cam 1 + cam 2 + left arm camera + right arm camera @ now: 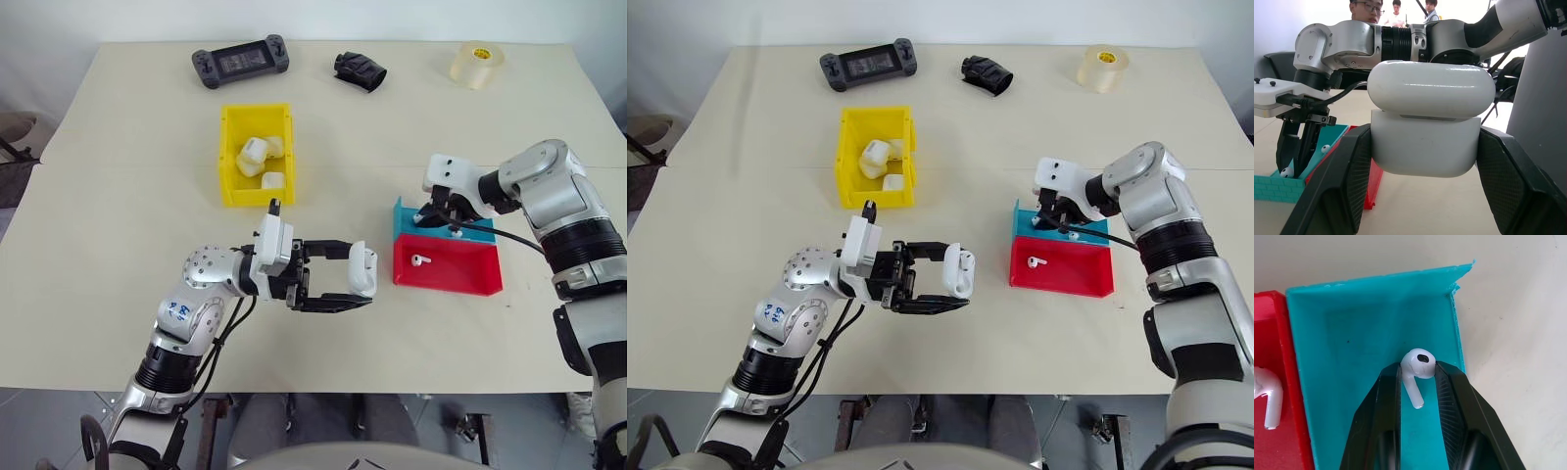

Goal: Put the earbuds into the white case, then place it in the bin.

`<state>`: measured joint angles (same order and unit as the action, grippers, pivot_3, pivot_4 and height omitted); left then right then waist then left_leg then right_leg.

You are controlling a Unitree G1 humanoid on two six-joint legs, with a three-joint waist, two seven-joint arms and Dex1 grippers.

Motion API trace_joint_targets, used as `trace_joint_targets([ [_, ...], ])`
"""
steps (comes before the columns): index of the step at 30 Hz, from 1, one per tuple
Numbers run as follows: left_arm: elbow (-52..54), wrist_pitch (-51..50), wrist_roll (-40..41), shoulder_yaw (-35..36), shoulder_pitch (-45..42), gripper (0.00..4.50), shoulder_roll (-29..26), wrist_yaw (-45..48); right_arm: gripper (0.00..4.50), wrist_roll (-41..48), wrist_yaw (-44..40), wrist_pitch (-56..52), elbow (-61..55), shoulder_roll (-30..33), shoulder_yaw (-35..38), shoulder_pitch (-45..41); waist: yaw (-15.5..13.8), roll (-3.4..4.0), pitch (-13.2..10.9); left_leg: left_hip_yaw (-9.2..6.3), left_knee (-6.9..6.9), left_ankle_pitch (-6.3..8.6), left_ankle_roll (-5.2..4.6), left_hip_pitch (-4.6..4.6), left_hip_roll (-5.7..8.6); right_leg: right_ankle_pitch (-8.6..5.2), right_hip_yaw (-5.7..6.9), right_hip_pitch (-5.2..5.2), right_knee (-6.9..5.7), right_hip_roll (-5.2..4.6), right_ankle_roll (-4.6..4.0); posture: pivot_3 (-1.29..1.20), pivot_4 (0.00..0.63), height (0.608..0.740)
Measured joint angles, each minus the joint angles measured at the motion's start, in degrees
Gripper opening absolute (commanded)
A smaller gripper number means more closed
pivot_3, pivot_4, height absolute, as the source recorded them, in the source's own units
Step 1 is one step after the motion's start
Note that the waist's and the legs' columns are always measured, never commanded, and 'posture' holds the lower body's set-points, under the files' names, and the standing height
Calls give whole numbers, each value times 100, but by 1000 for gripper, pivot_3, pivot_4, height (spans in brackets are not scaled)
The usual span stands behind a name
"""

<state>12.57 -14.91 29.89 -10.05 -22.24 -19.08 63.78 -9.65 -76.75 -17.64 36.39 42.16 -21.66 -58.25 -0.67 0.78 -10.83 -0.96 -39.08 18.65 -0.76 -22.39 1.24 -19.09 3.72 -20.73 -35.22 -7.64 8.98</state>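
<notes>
Nearest, the left gripper (361, 286) clamps a glossy white case (362, 269) above the table, its lid ajar; farther right, the right gripper (1418, 377) pinches one tiny white earbud (1418, 366) inside the blue tray (1356, 333)

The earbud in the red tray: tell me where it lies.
The earbud lies in the red tray at the robot's right, just in front of the teal tray, where the right gripper pinches another earbud.

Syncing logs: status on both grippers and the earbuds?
Left gripper shut on white case. Right gripper pinching earbud in blue tray. Second earbud in red tray. Nothing blocking.
</notes>
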Motion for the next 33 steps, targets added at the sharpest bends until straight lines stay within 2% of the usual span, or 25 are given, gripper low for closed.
trace_joint_targets([
  [8,0,-7,14,7,-23,2799,0,4,982,2,2,10,-2,-3,30,17,0,0,0,0,0,0,0,0,0,0,0,0,0,0,0,0,150,740],
  [11,0,-8,15,7,-24,2799,0,4,563,8,-9,23,-8,-3,53,35,0,0,0,0,0,0,0,0,0,0,0,0,0,0,0,0,150,740],
  [22,0,-15,28,25,-62,2799,-9,9,560,284,24,-134,-373,4,479,314,3,0,0,1,1,0,0,-2,-1,0,-1,-4,1,-1,0,0,150,740],
  [29,-14,-87,86,89,-139,2799,22,-2,560,1960,-6,-1305,-2235,296,2206,1178,-68,0,-1,-3,3,1,-1,-5,-7,0,2,1,7,-6,1,0,150,740],
  [33,-64,-119,133,110,-229,2799,54,10,560,3043,216,-2299,-3456,335,3181,2300,-91,-2,-2,-9,3,1,-2,-6,-7,0,9,8,13,-9,1,0,150,740],
])
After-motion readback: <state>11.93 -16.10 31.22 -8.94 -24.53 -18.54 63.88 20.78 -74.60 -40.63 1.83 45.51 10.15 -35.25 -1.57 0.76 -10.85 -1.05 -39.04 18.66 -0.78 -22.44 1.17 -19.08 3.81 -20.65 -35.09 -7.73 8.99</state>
